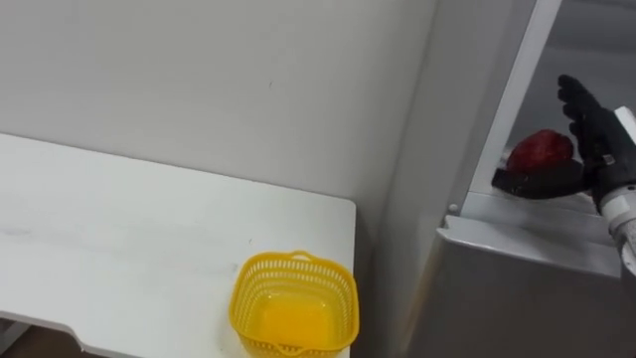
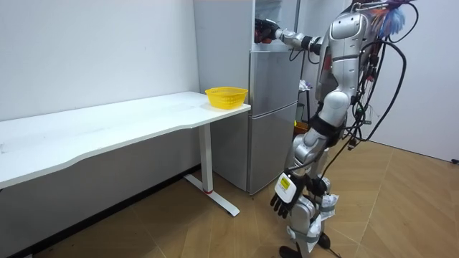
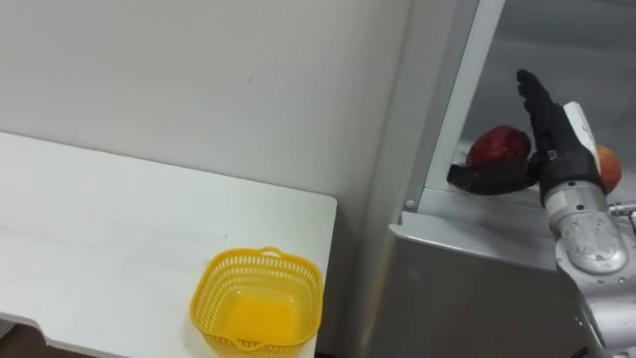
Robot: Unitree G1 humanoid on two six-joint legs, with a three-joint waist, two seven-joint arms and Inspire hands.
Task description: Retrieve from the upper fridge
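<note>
My right hand (image 3: 555, 149) is spread wide in the upper fridge (image 3: 596, 60), thumb at the red fruit's (image 3: 499, 144) base, no grip. Right eye view adds an orange fruit (image 3: 608, 169). Room view has my left hand (image 2: 283, 199) hanging relaxed.

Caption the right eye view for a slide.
Open right hand at the red fruit in the upper fridge; empty yellow basket on the table.

Right hand (image 3: 550, 139) is in the open upper compartment of the fridge (image 3: 467, 288). Fingers are straight and point up, thumb splayed left along the shelf's front edge. Dark red fruit (image 3: 499, 144) sits just behind the thumb, beside the palm; contact unclear. Orange-red fruit (image 3: 608, 169) is partly hidden at the hand's right. Yellow basket (image 3: 209, 288) sits at the front right corner of the table (image 3: 119, 239), near the fridge.
</note>
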